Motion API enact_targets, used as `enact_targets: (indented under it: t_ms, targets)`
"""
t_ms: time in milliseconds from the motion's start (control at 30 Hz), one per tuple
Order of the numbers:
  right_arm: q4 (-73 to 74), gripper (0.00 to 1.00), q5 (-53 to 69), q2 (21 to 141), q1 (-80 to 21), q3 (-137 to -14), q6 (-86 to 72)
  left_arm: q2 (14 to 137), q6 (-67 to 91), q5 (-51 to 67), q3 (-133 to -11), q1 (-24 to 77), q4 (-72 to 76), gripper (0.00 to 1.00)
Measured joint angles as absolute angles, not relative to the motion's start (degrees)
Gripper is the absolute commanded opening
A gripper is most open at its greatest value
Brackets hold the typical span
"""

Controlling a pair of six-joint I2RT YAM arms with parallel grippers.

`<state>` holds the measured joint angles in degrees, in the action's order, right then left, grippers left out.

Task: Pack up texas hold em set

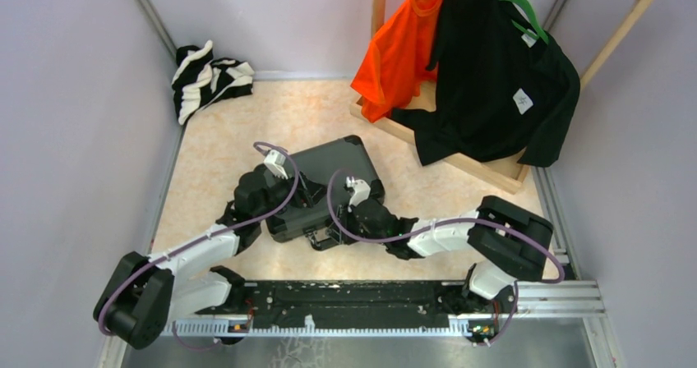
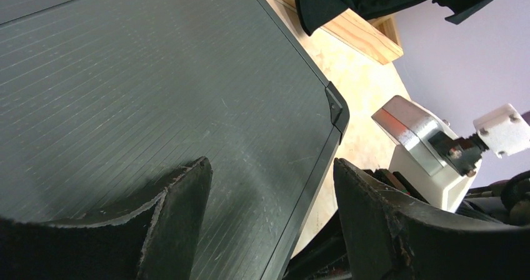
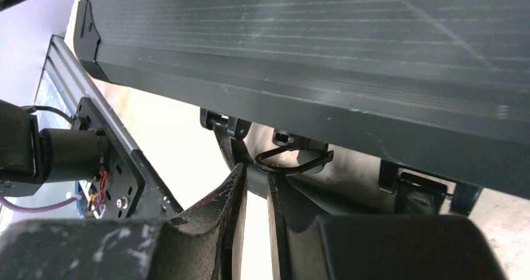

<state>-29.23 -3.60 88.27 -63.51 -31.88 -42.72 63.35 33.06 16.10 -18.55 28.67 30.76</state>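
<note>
**Case shut, catches apparently left to fasten**

The black briefcase (image 1: pixel 325 183) lay flat near the middle of the table (image 1: pixel 246 113), a little toward the near edge, with its ribbed lid down. No chips, cards or discs showed anywhere on the table, so the contents were presumably already inside and the loading done.

The left gripper (image 2: pixel 272 167) was spread wide and held nothing. Both fingers stood over the lid. Whether it pressed on the lid could not be told.

The right gripper (image 3: pixel 256 177) sat under the case's front edge, its fingers drawn almost together with only a thin slit between them. Its tips were right at a black wire loop (image 3: pixel 294 161) of a catch, though whether they pinched that loop could not be told.

By this showing, only fastening the front catches remained.
</note>
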Motion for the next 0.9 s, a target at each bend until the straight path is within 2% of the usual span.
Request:
enact_targets:
  t_ms: [467,900]
  targets:
    - [-29.2,0.19,0.8,90.9,-57.9,-31.6,-40.5,62.5,32.2,16.1,-18.0,28.5,30.7,0.8]
    - [-23.9,0.19,1.0,88.8,-56.9,-33.9,-36.2,64.6,31.4,16.2,-19.6,28.5,30.6,0.78]
